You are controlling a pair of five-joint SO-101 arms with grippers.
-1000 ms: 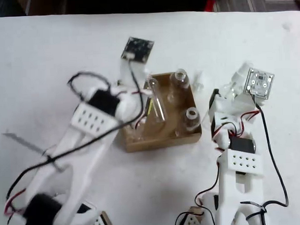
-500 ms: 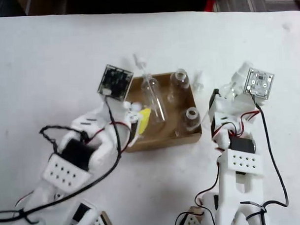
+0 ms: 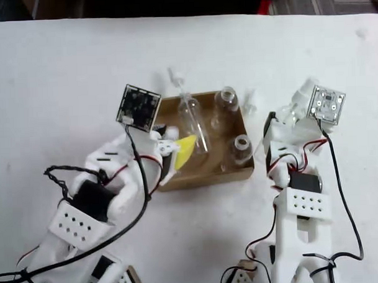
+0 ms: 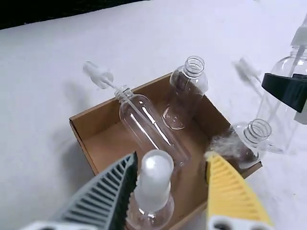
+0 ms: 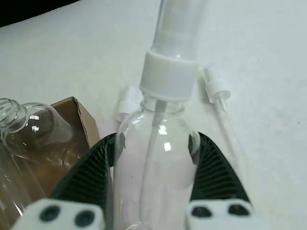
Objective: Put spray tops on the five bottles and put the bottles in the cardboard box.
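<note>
The cardboard box [image 3: 202, 177] sits mid-table between the arms. In it, one bottle with a spray top [image 4: 144, 122] lies on its side, and two uncapped bottles stand at the far [image 4: 187, 91] and right [image 4: 252, 136] corners. A capped bottle [image 4: 152, 175] stands in the box's near left corner, between the spread fingers of my left gripper [image 4: 170, 160], which is open and apart from it. My right gripper [image 5: 156, 141] is shut on an upright bottle with a spray top [image 5: 158, 115], just right of the box.
Two loose spray tops [image 5: 216, 88] [image 5: 127, 100] lie on the white table beyond the box's right corner [image 5: 76, 112]. The right arm [image 3: 299, 175] stands close to the box's right wall. The table's far half is bare white cloth.
My left arm has drawn back from over the box toward the near left, leaving the capped bottle standing inside. The right arm has kept still with its bottle.
</note>
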